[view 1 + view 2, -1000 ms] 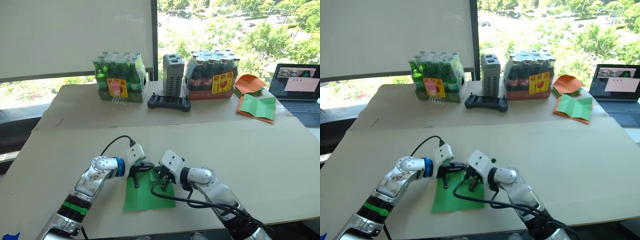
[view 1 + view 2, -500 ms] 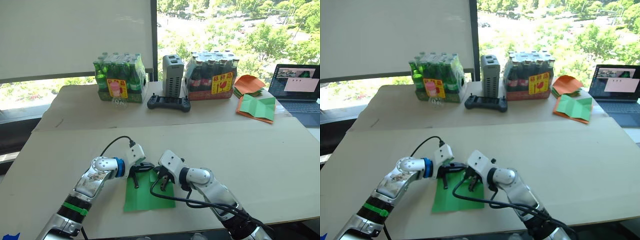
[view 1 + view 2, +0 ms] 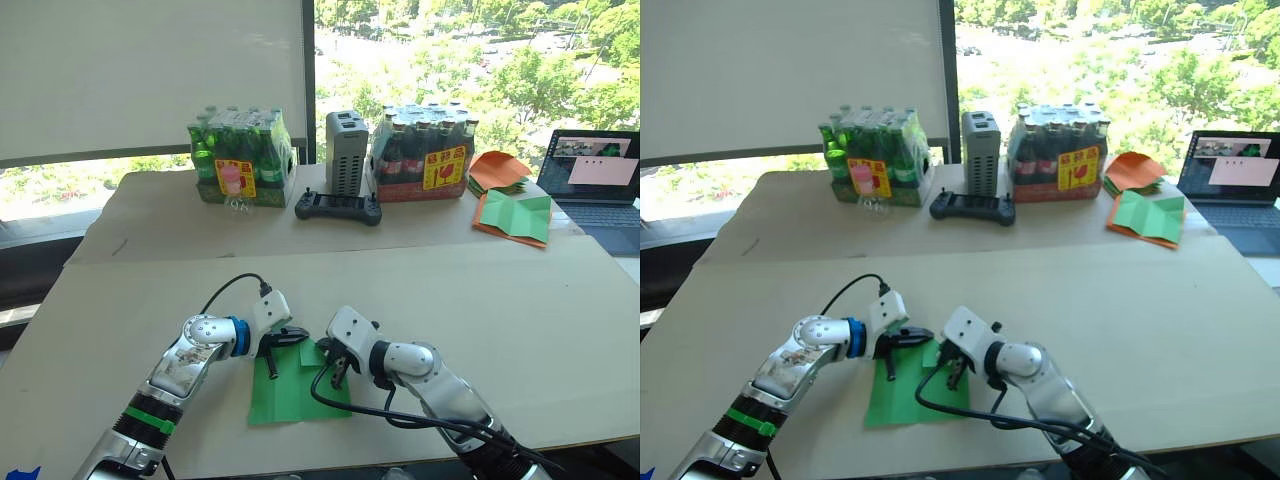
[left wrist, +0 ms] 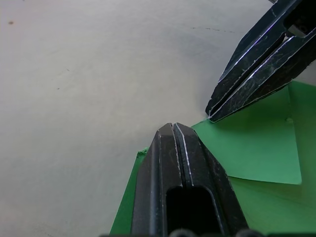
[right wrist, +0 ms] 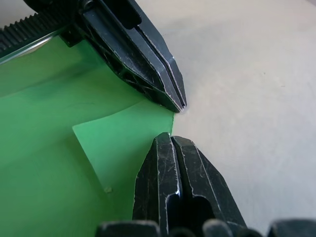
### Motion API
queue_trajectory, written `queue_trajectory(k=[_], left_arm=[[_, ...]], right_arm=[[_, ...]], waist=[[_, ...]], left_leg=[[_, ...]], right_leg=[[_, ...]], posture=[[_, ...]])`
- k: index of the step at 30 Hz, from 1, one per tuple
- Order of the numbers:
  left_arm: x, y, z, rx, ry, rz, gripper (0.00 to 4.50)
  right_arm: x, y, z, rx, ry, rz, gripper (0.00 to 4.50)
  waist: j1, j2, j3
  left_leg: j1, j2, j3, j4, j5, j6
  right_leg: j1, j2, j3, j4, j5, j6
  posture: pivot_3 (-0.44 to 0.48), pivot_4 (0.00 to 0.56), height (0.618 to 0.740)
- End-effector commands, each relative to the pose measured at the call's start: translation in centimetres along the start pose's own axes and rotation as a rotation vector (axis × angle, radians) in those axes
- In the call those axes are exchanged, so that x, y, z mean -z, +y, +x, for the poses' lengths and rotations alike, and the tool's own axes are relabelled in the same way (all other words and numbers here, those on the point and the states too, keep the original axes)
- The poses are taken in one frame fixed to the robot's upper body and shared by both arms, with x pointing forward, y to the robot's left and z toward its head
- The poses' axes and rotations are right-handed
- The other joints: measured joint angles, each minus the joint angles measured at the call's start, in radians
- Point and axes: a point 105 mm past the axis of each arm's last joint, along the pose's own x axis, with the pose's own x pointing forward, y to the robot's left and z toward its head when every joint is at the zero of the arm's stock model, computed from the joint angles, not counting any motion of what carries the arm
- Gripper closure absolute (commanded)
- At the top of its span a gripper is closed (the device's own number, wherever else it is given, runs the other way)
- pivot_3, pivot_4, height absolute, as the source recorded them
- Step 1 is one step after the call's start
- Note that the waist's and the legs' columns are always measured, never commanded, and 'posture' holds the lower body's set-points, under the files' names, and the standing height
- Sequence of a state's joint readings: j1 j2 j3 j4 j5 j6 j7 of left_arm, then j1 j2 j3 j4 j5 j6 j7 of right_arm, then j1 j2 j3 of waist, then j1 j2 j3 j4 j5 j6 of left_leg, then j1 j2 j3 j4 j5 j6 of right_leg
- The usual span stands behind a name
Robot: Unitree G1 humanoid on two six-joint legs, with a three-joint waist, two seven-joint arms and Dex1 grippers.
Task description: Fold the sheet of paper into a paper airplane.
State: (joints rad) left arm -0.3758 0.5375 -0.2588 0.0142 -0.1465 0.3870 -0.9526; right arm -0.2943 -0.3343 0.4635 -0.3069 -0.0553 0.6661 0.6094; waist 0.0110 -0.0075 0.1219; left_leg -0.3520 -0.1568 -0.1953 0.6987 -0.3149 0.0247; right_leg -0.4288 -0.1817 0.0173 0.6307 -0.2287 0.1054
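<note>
The sheet of paper lies flat, bright green, on the beige table near its front edge. One far corner is turned over into a small flap. My left gripper is shut, its tip resting at the far edge of the sheet beside the flap. My right gripper is also shut and points down onto the same flap, its tip a short way from the left one. In the left eye view the left gripper and the right gripper are a short gap apart at the sheet's far edge.
On the far table stand a pack of green bottles, a grey box, a black controller and a pack of dark bottles. At the far right lie orange and green papers and a laptop.
My right gripper has shifted a little to the right and toward me, and the green corner flap now shows between the two grippers. The left gripper has stayed put.
</note>
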Motion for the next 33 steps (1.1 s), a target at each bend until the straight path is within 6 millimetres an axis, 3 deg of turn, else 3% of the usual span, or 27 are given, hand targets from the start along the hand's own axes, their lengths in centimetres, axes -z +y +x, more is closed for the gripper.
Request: queue_trajectory(k=[1, 33], left_arm=[[1.6, -0.5, 0.0, 0.013, 0.063, -0.023, 4.5], [1.8, -0.2, -0.2, 0.012, 0.071, -0.018, 4.5]], right_arm=[[3.3, 1.2, -0.2, -0.04, 0.129, 0.068, 4.46], [6.8, 2.6, -4.6, -0.031, 0.251, 0.143, 4.46]], waist=[[0.0, 0.0, 0.0], [0.007, -0.001, -0.003]], left_leg=[[0.0, 0.0, 0.0, 0.0, 0.0, 0.0], [0.006, 0.0, 0.0, -0.004, -0.001, 0.001]], right_leg=[[0.0, 0.0, 0.0, 0.0, 0.0, 0.0], [0.006, 0.0, -0.001, -0.004, 0.0, 0.0]], posture=[[0.0, 0.15, 0.728], [0.0, 0.15, 0.728]])
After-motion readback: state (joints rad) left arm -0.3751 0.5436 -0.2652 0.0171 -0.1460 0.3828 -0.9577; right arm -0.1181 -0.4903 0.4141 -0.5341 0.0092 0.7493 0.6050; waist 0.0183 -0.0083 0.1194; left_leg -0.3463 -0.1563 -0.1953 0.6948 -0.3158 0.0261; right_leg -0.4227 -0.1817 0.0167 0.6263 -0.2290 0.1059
